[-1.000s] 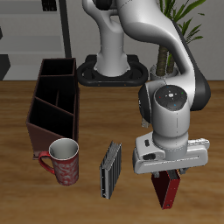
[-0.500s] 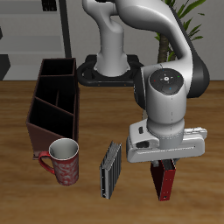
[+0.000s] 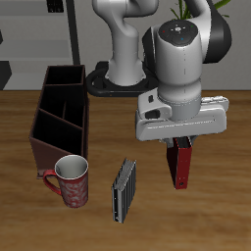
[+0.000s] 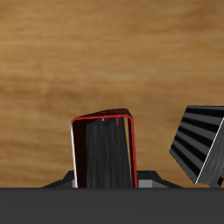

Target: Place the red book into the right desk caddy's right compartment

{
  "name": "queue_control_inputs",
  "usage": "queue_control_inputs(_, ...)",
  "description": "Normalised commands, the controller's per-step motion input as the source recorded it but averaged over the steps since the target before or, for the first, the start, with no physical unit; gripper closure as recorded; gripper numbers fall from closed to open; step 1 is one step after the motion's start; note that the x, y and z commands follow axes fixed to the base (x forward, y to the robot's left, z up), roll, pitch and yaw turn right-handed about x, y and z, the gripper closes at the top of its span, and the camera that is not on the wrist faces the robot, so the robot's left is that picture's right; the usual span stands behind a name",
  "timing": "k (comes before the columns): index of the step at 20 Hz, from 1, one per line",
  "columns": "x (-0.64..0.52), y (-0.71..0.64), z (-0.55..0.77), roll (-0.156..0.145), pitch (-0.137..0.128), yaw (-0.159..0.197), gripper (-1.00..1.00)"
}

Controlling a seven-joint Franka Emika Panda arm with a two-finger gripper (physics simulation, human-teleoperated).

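Note:
My gripper (image 3: 179, 145) is shut on the top of the red book (image 3: 178, 167) and holds it upright, clear of the table. The wrist view shows the book (image 4: 105, 156) end-on between the jaws, with red covers and dark pages. The right desk caddy (image 3: 44, 125), a long maroon-brown box, stands well off to the side of the gripper near the table's edge. Its right compartment (image 3: 65, 76), the small squarish end cell, is at the caddy's far end and looks empty.
A red patterned mug (image 3: 74, 182) stands in front of the caddy's near end. A black-and-grey striped book (image 3: 125, 189) stands between the mug and the red book, and shows in the wrist view (image 4: 199, 144). The robot base (image 3: 125, 76) and a plant (image 3: 191, 39) are at the back.
The gripper has risen and moved farther back, carrying the red book up off the table. The mug, the striped book and the caddy have not moved.

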Motion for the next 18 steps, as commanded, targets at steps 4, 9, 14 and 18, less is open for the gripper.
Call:
queue_control_inputs(4,-0.60,-0.29,0.54,-0.014,-0.039,-0.060,1.00)
queue_control_inputs(9,-0.40,-0.33,0.38,-0.034,-0.009,-0.042,1.00)
queue_control_inputs(14,-0.63,-0.54,0.46,-0.030,-0.040,-0.054,1.00)
queue_control_inputs(18,-0.60,-0.68,0.47,-0.063,-0.075,-0.062,1.00)
